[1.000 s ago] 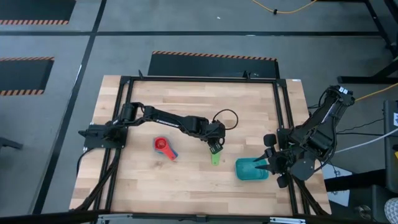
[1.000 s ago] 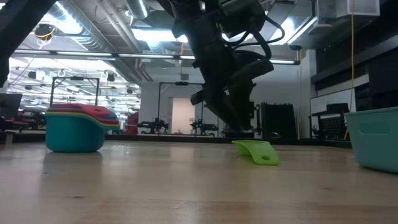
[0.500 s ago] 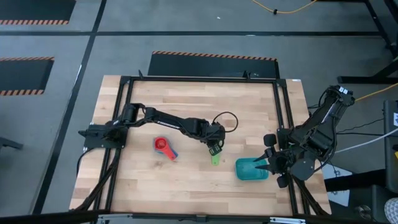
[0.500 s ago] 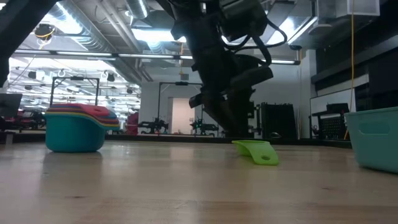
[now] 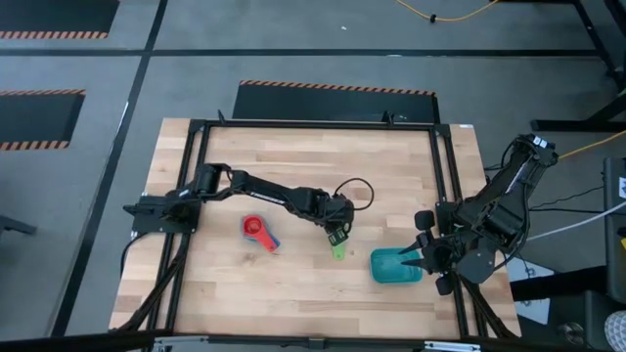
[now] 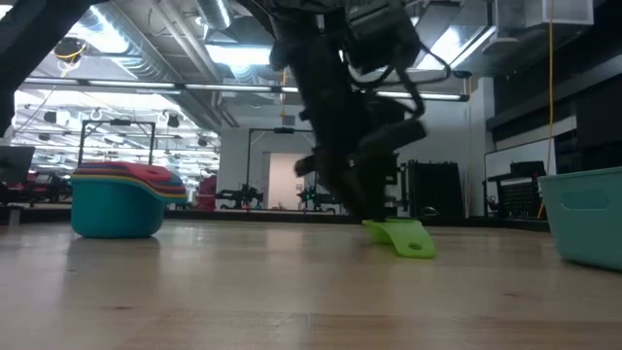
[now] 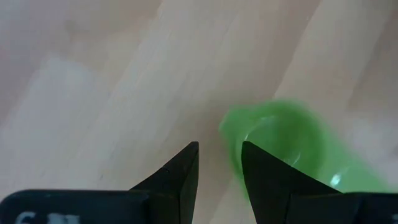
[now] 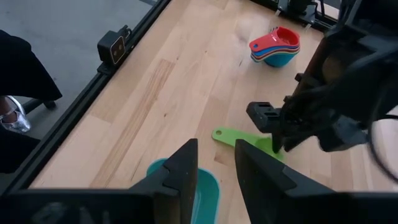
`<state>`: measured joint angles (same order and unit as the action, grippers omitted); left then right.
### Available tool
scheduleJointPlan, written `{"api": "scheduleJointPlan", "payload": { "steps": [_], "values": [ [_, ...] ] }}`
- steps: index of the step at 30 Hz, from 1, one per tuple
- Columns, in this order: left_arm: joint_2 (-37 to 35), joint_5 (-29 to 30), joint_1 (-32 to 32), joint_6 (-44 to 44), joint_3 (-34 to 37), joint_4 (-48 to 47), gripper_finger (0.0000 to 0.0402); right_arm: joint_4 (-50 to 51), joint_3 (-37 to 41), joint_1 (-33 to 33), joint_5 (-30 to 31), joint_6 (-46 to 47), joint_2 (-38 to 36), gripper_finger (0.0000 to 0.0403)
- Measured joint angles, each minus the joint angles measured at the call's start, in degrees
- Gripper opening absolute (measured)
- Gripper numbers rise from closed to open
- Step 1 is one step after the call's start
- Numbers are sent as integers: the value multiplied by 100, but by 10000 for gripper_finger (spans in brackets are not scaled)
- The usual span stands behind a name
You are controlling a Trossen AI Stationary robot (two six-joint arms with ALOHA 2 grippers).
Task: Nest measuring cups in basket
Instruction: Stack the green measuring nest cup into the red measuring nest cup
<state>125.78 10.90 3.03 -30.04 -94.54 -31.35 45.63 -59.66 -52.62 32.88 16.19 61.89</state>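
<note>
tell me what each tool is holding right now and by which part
Nothing is held by either. The left tool is open, straddling the rim of the green cup on the table. The right tool is open above the basket.

left hand [image 5: 337, 236] | lowered, shifted slightly toward green cup [image 5: 338, 249]

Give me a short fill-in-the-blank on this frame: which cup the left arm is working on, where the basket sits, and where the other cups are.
1. The left gripper is lowered over the lone ____ cup.
2. The teal basket holds ____ cups.
3. The right gripper waits at the ____.
4. The top cup of the nested stack is ____.

Missing words: green; no; basket; red
</note>
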Motion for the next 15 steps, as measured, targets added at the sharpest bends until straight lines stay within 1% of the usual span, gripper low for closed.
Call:
{"api": "scheduleJointPlan", "payload": {
  "steps": [1,3,5,12,15],
  "values": [
    [9,-45,0,-6,10,-55,114,2,0,0,0,-1,0,112],
    [120,-117,0,-7,-24,165,114,0,0,0,0,-5,0,112],
    [193,-161,0,-20,-4,115,114,2,0,0,0,-10,-1,112],
    [273,-180,0,-125,-14,227,114,3,0,0,0,-18,-2,112],
    [273,-182,0,-127,-14,221,108,2,0,0,1,-17,-2,112]
  ]
}}
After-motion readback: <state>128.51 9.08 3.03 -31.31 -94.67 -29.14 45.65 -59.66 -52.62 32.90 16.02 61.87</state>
